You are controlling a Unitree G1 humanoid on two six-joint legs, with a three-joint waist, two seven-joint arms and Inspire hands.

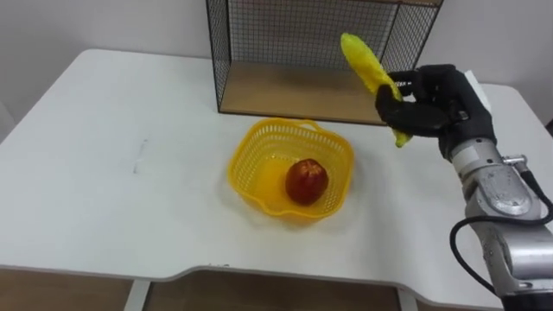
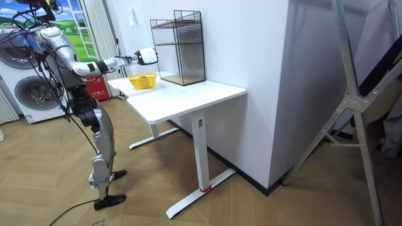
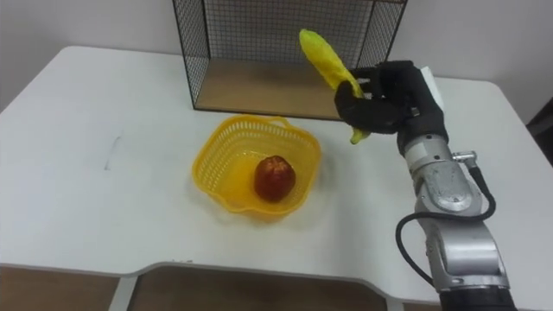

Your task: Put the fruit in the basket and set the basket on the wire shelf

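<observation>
A white table (image 1: 104, 173) with rounded corners stands against a white wall (image 2: 251, 50) on a wood-patterned floor (image 2: 251, 207). In the room view the robot stands upright at the table's end on that view's left, with washing machines (image 2: 31, 94) behind it and a metal frame (image 2: 352, 94) leaning at the view's far right. At the back of the table, by the wall, stands the black wire shelf (image 1: 302, 34), with a wooden board as its lower level. In front of it and a little apart sits the yellow basket (image 1: 246, 142), upright on the table, its handle lying down at the back rim. A red apple (image 1: 306, 180) rests inside the basket, toward its right side. The robot's right arm comes in from the lower right, its forearm rising over the table's right part. The right hand (image 1: 436, 108) is held above the table, to the right of the basket and just in front of the shelf's right end, the fingers and thumb curled around a yellow banana (image 1: 363, 60). The banana is tilted, its long upper end pointing up and left across the shelf's wire front, and its short lower tip pokes out beneath the fingers. It is clear of the table and outside the basket.
</observation>
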